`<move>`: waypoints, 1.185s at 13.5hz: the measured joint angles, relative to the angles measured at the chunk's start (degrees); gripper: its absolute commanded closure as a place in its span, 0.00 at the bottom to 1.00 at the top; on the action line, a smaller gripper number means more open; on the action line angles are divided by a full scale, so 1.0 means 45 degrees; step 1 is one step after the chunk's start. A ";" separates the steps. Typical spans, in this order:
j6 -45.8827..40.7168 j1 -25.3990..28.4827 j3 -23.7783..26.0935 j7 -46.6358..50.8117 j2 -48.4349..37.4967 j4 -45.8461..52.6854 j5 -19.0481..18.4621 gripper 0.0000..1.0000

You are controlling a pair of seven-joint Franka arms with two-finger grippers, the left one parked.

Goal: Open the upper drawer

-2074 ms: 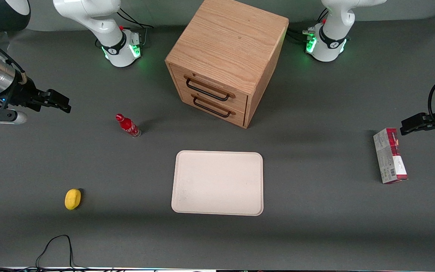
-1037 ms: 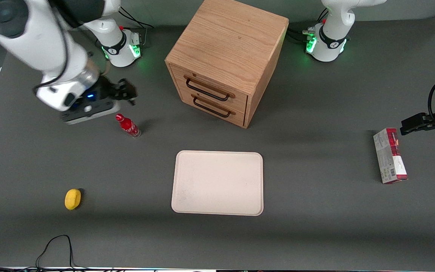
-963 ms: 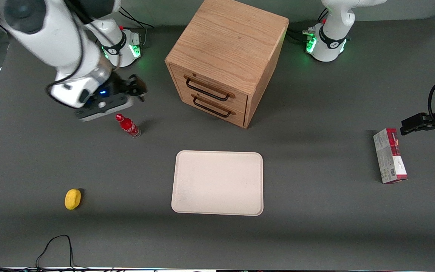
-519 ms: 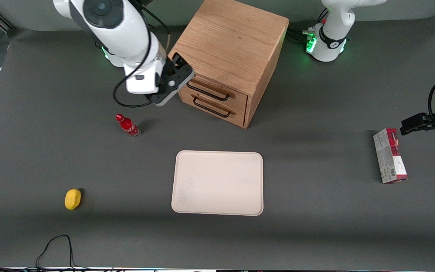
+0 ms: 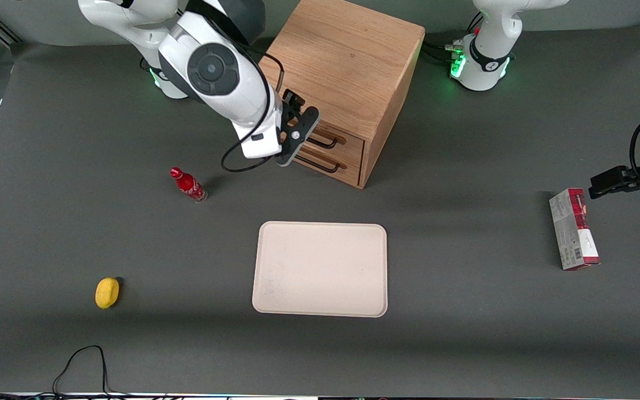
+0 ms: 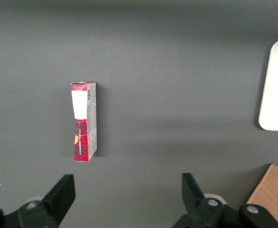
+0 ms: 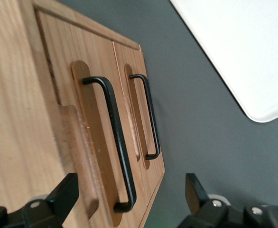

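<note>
The oak cabinet [image 5: 342,55] stands at the back of the table with both drawers shut. The upper drawer [image 5: 353,142] is partly hidden by my arm; part of its black handle [image 5: 328,143] shows. My right gripper [image 5: 300,111] is open and empty, just in front of the upper drawer's handle end. In the right wrist view the upper drawer [image 7: 63,95] and its long black handle [image 7: 116,142] lie between the spread fingers [image 7: 65,194], with the gripper [image 7: 129,192] a short way off the handle. The bottom drawer's handle [image 7: 151,118] is beside it.
A red bottle [image 5: 188,185] stands nearer the front camera than my arm. A cream tray [image 5: 320,269] lies in front of the cabinet, also in the right wrist view [image 7: 243,47]. A yellow lemon [image 5: 107,292] and a red-and-white box [image 5: 573,229] lie toward the table's ends.
My right arm has swung from the working arm's end of the table past the red bottle to the cabinet front. The drawers have not moved.
</note>
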 measured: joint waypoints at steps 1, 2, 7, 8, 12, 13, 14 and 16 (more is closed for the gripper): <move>0.0162 -0.0001 0.0001 -0.0109 0.0070 -0.0215 0.0001 0.00; 0.0321 0.0001 0.0002 -0.0161 0.0137 -0.0406 0.0002 0.00; 0.1198 0.0005 0.0032 -0.0234 0.0432 -0.1061 0.0002 0.00; 0.1255 0.0005 0.0031 -0.0244 0.0477 -0.1080 0.0002 0.00; 0.1686 0.0005 0.0031 -0.0309 0.0775 -0.1163 -0.0084 0.00; 0.1735 0.0006 0.0031 -0.0330 0.0881 -0.1181 -0.0166 0.00; 0.1751 0.0005 0.0030 -0.0335 0.0992 -0.1183 -0.0355 0.00; 0.1764 0.0007 0.0051 -0.0403 0.1144 -0.1176 -0.0593 0.00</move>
